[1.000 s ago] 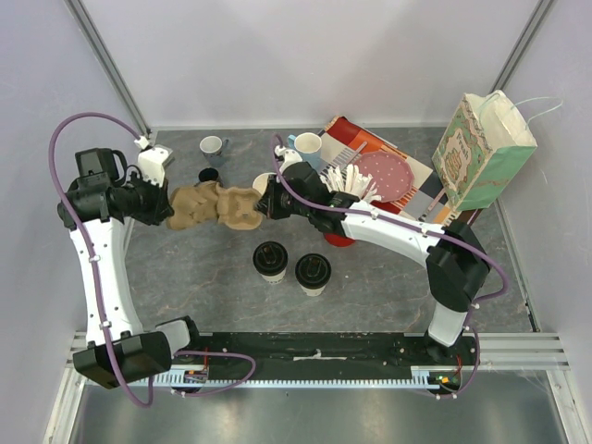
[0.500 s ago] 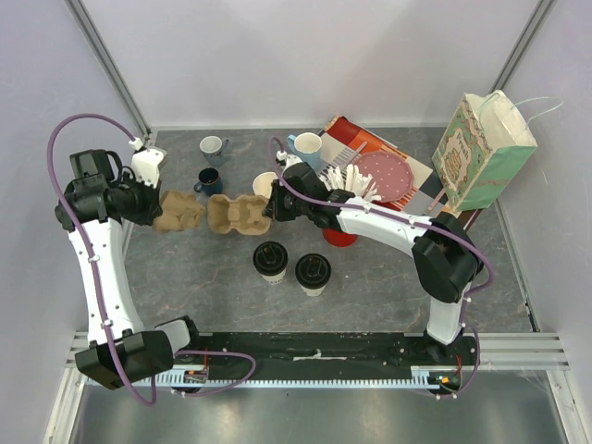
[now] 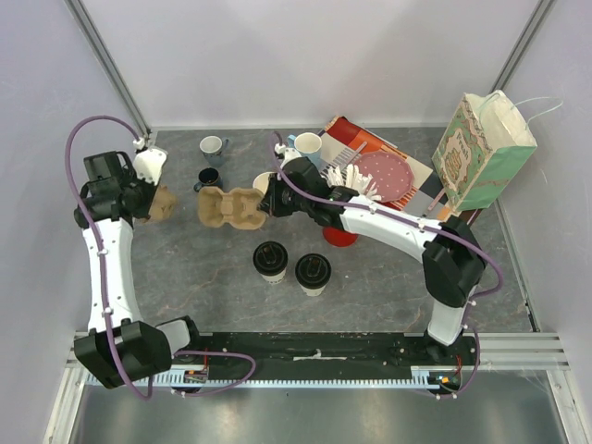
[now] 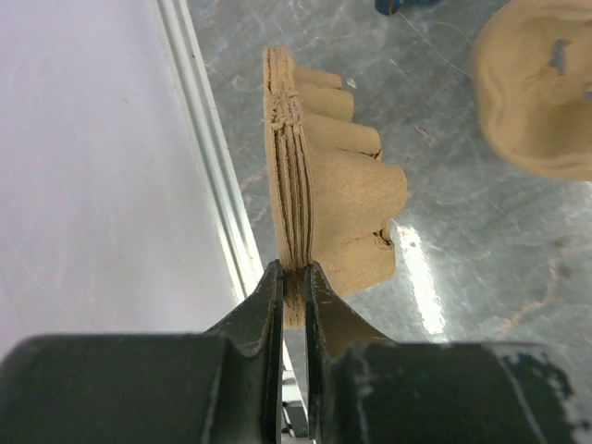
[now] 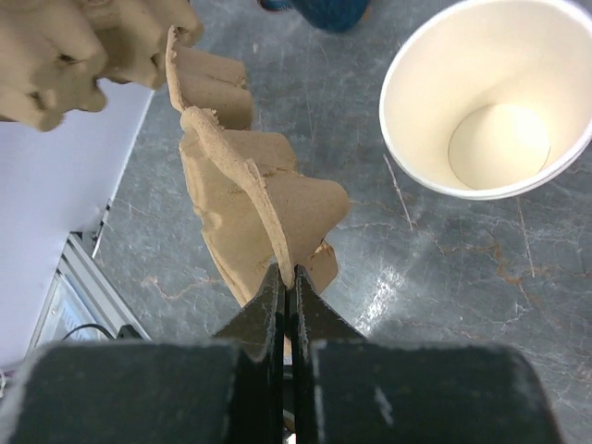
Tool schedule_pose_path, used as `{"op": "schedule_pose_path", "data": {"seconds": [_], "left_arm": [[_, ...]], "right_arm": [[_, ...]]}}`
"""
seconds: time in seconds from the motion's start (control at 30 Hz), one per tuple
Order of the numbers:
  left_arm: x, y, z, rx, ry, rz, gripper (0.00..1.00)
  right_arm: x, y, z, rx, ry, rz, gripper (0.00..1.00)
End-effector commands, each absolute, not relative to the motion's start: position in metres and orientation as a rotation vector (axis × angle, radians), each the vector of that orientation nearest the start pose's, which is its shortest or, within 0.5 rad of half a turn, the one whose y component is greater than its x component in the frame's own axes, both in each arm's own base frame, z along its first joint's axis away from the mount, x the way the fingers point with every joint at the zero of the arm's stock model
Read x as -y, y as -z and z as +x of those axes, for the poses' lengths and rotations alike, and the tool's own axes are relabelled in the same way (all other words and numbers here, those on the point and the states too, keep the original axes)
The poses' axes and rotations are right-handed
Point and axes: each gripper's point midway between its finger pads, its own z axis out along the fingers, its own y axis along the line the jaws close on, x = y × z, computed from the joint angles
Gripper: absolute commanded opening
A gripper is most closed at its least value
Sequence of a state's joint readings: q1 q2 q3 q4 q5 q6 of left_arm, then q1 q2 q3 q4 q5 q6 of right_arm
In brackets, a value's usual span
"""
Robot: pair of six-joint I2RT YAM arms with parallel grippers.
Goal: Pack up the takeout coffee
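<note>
Starting nearest the arm bases: takeout coffee cup (image 3: 271, 260) and second takeout coffee cup (image 3: 313, 273), both upright on the grey table (image 3: 388, 296), black lids on, just beside each other, apart from both grippers. Just beyond them, right gripper (image 5: 287, 277) pinched fully shut on the thin rim of a single cup carrier (image 5: 250, 199) of brown pulp, jaws meeting on the edge, carrier stretching away from the fingertips toward the left arm. Over by the left wall, left gripper (image 4: 294, 277) clamped on the edge of a stack of cup carriers (image 4: 333, 194), several layers of pulp showing between the jaws, moulded cup wells bulging to one side. Strip of bare table between stack and single cup carrier, neither touching the other. Neither rests on the table; both hang above it. Beside the right gripper and slightly farther back, an open paper cup (image 5: 490, 102), white and empty inside. Farther back, dark blue mug (image 3: 208, 178), then a small pale mug (image 3: 213, 146) and a larger pale mug (image 3: 308, 146) near the back wall. Off to the far right, pink dotted plate (image 3: 381, 176), white plastic forks (image 3: 350, 180) and a tall patterned paper bag (image 3: 486, 153) standing by the right wall
</note>
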State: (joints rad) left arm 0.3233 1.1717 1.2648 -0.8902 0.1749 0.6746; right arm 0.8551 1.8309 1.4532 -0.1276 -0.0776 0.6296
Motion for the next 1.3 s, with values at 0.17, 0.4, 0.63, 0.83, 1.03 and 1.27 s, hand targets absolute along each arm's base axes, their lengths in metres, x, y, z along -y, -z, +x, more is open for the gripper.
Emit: {"op": "schedule_pose_path", "data": {"seconds": [0.17,0.4,0.63,0.83,1.03,1.27], "left_arm": [[-0.114,-0.221,0.341,-2.157,-0.638,0.572,0.02],[-0.093,-0.178,0.345,-2.081,-0.659,0.853,0.02],[-0.063,-0.111,0.331,-2.212,-0.538,1.062,0.02],[-0.052,-0.094,0.312,-2.36,-0.377,1.055,0.59],[-0.001,-0.148,0.302,-2.245,-0.045,1.008,1.0],[0.077,-0.292,0.285,-1.914,0.394,0.94,0.87]], "right_arm": [[-0.388,-0.303,0.35,-1.932,-0.955,-0.147,0.0],[-0.319,-0.36,0.366,-1.782,-0.897,0.014,0.0],[-0.275,-0.376,0.368,-1.73,-0.862,0.092,0.0],[-0.255,-0.377,0.367,-1.733,-0.854,0.119,0.0],[-0.247,-0.373,0.366,-1.767,-0.849,0.082,0.0],[-0.261,-0.375,0.354,-1.802,-0.914,-0.045,0.0]]}}
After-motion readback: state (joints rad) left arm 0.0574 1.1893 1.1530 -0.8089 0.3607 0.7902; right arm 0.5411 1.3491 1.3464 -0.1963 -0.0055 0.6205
